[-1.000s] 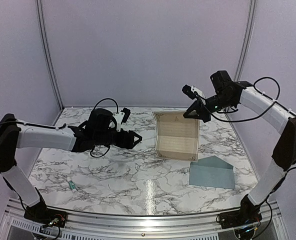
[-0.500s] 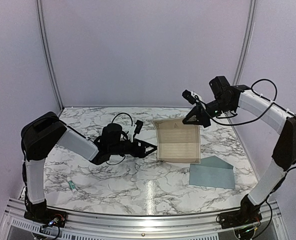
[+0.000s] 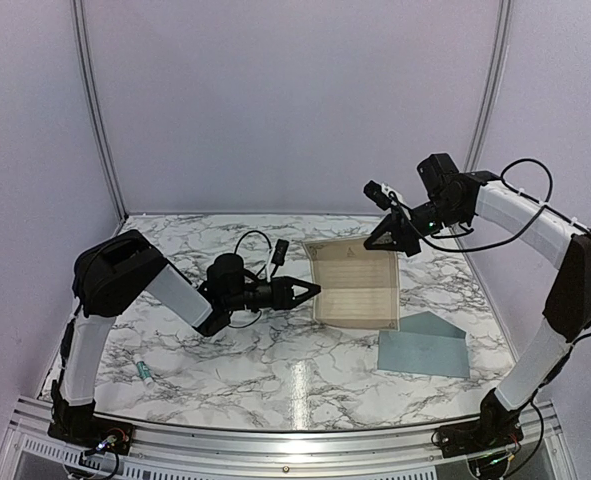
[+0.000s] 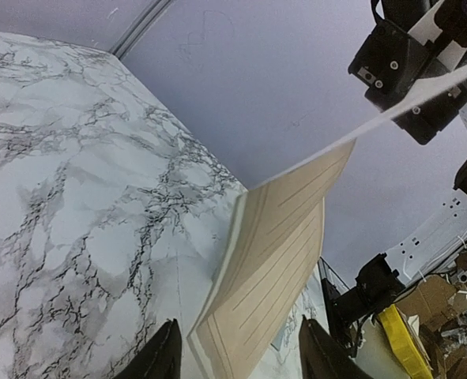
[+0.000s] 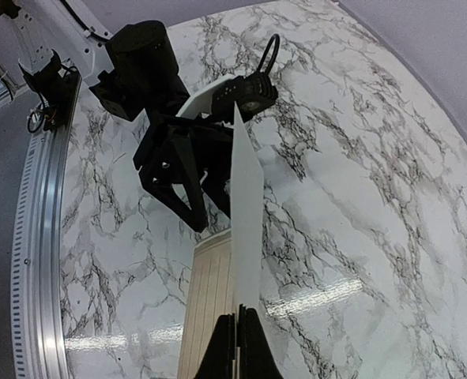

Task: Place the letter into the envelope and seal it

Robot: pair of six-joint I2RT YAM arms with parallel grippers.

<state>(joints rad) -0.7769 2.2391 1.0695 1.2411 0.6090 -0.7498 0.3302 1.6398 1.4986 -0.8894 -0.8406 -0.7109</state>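
Top view: right gripper (image 3: 383, 238) pinches far corner of cream letter (image 3: 355, 285), that end up off marble table (image 3: 225, 350). Left gripper (image 3: 313, 291) at letter's left edge. Blue-grey envelope (image 3: 423, 345) lies flat, just beside letter's near right corner.
Left wrist: fingers spread, letter edge between them.
Right wrist: fingers pressed together on letter, seen edge-on.

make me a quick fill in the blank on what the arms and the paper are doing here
1. The right gripper is ____ on the far end of the cream letter, holding that end up.
2. The left gripper has its jaws ____, one on each side of the letter's edge.
3. The envelope lies flat on the table, held by ____ gripper.
Missing words: shut; open; neither
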